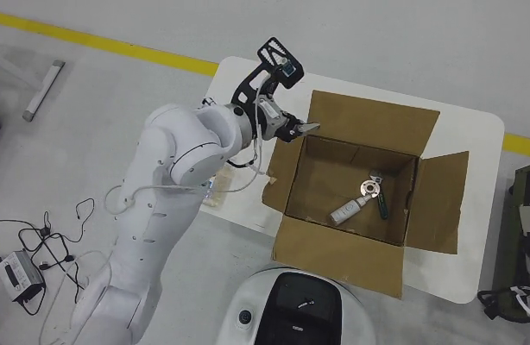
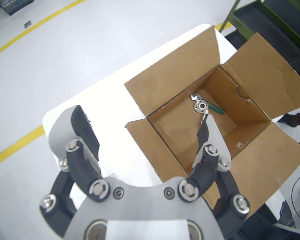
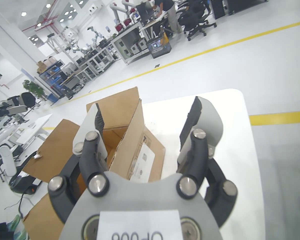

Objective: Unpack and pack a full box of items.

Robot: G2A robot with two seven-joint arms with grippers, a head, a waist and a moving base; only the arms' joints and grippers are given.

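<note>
An open cardboard box (image 1: 321, 185) stands on the white table (image 1: 472, 147) with all its flaps folded out. On its floor lie a white tube (image 1: 349, 210), a round metal part (image 1: 369, 185) and a green-handled wrench (image 1: 381, 205). My left gripper (image 1: 298, 129) hangs open and empty above the box's far left corner. In the left wrist view the left gripper (image 2: 141, 113) spans a box (image 2: 165, 83) flap, with the metal part (image 2: 201, 106) and wrench (image 2: 215, 108) beyond. My right gripper (image 3: 146, 103) is open and empty, above the table (image 3: 215, 106) beside the box (image 3: 125, 116).
A green cart (image 1: 526, 241) stands right of the table, also the green cart (image 2: 272, 13) in the left wrist view. Cables and a small device (image 1: 19, 276) lie on the floor at the left. A pale item (image 1: 215, 194) sits at the table's left edge under the arm.
</note>
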